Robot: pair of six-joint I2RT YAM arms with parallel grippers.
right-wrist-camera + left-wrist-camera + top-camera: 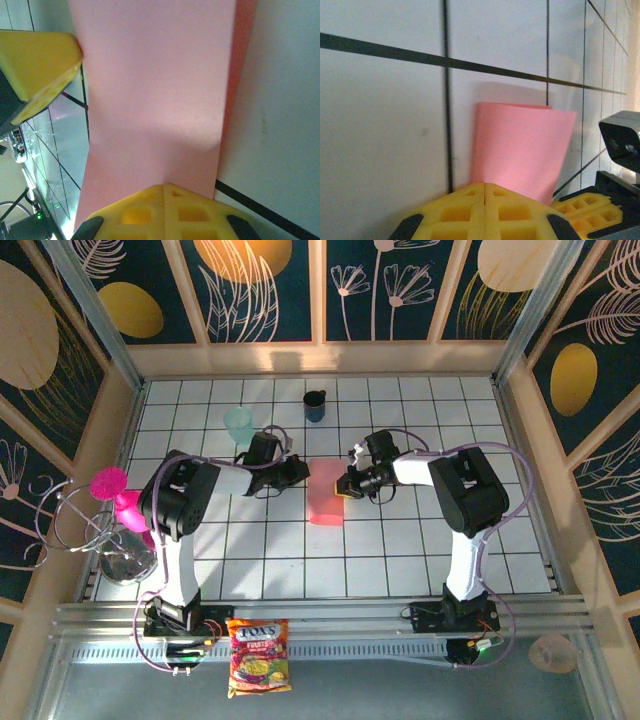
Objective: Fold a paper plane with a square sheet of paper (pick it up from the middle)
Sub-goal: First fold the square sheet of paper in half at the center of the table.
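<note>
At mid-table, left fingers [462, 212] are shut on nothing and right fingers [142, 212] pinch the right edge of the paper [326, 496].

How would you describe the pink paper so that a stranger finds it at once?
Start at the white tiled table; near its middle is a salmon-pink paper rectangle. It is pale and thin, unlike the bright magenta goblet at the table's left edge.

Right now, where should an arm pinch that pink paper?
Pinch a side edge, coming in low from either side: the square sheet of paper is thin and folded over, so only its edges offer a pinch. The left gripper is shut but empty, and the right gripper is shut on the right edge.
</note>
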